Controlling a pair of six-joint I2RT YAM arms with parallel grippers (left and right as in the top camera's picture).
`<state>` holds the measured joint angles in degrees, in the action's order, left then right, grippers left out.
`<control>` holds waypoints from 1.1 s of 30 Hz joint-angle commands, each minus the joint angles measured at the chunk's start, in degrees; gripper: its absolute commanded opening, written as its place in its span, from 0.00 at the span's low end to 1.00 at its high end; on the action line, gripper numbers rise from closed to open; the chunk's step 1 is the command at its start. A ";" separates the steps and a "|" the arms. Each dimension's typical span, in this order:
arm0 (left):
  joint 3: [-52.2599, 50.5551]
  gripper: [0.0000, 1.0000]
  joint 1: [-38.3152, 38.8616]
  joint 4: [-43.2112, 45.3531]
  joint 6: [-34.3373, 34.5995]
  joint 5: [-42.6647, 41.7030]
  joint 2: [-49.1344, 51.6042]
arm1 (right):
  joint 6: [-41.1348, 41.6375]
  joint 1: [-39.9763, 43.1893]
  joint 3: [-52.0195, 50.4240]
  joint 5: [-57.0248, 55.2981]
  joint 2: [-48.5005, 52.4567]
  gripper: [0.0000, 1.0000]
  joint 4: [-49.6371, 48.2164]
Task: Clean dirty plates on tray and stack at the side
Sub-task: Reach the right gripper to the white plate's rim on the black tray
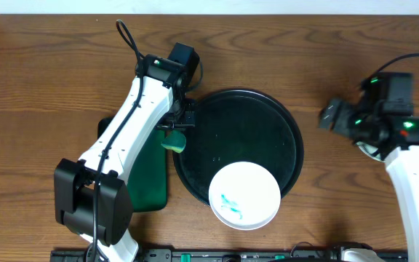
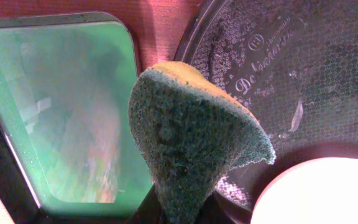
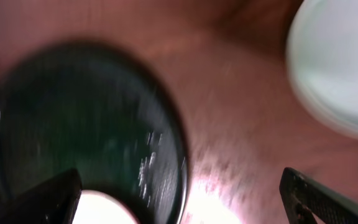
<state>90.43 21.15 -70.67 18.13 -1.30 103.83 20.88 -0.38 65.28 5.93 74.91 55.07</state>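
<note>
One dirty plate (image 1: 244, 195), white with teal smears, lies on the front of the black round tray (image 1: 224, 116) and overhangs its near rim. My left gripper (image 1: 177, 129) hovers at the tray's left rim, shut on a green and yellow sponge (image 1: 173, 140). In the left wrist view the sponge (image 2: 191, 130) stands up from the gripper (image 2: 179, 216), with the tray (image 2: 303, 74) and the white plate (image 2: 322, 193) to its right. My right gripper (image 1: 332, 115) stands open and holds nothing, right of the tray. Its wrist view is blurred; the gripper (image 3: 179, 196) is above wood beside the tray (image 3: 73, 112).
A dark-green rectangular tray (image 1: 150, 178) lies left of the black tray, partly under my left arm; it also shows in the left wrist view (image 2: 61, 106). A pale plate (image 3: 340, 62) sits on the table at the right, mostly hidden under my right arm in the overhead view.
</note>
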 commanded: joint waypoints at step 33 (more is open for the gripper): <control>-0.44 0.07 -0.24 -0.22 -0.50 0.48 0.76 | -5.77 -24.26 -21.05 11.61 2.49 0.95 -10.27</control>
<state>90.45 21.15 -70.65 18.13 -1.30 103.83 18.28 -24.25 46.54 13.80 76.27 47.05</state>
